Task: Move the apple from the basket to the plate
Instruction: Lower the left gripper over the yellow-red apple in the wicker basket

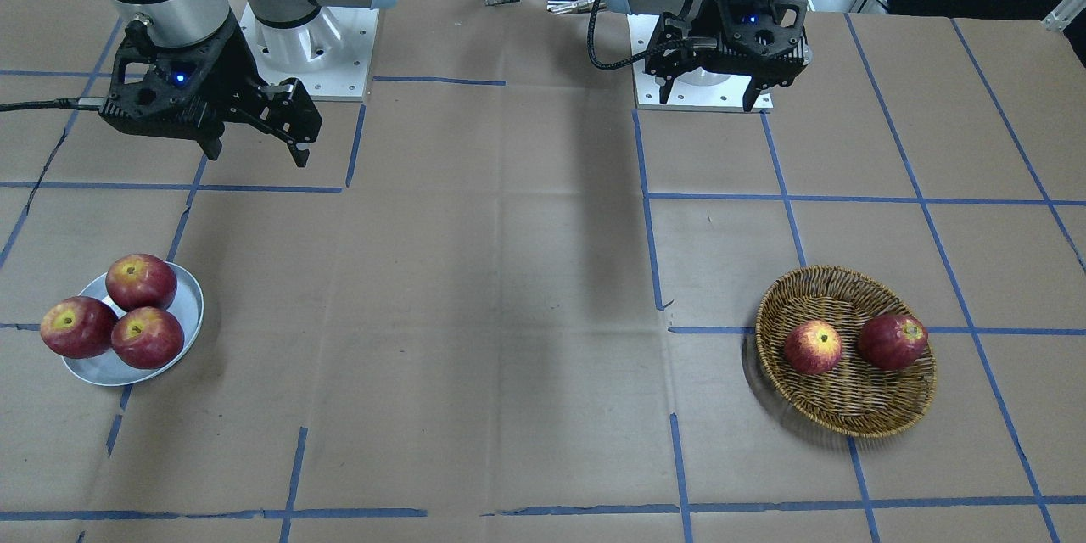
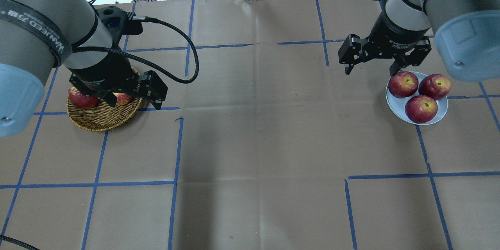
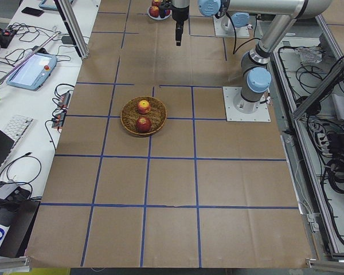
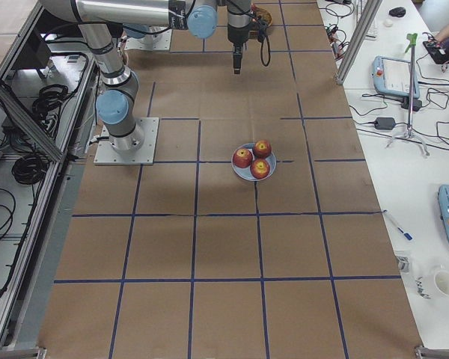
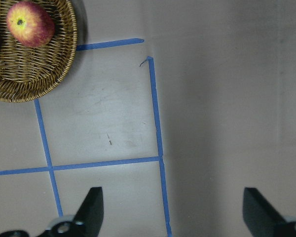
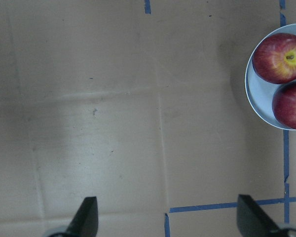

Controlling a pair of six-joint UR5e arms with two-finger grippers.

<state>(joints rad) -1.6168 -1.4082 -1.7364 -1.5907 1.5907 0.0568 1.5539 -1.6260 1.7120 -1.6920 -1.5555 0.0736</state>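
Two apples lie in the wicker basket point(image 1: 848, 417), which sits on the table point(image 1: 509, 314) on the robot's left half, nearer the operators' edge than the robot's edge. One is the apple point(image 1: 813, 347) with the broad yellow-orange blush, lying on the side of the basket toward the table's middle. Just beside it, on the outer side, is a darker deep-red apple point(image 1: 892, 341). On the robot's right half, also nearer the operators' edge, stands the pale plate point(image 1: 190, 305). It carries three red apples point(image 1: 140, 281) crowded together, yellow around their stems, and one of them hangs over the rim. The left gripper point(image 1: 708, 98) hangs well above the table with its jaws spread wide and nothing between them; its wrist view shows the basket off at the upper left corner. The right gripper point(image 1: 256, 155) hangs likewise above bare table, jaws wide apart and empty, with the plate at the right edge of its wrist view.
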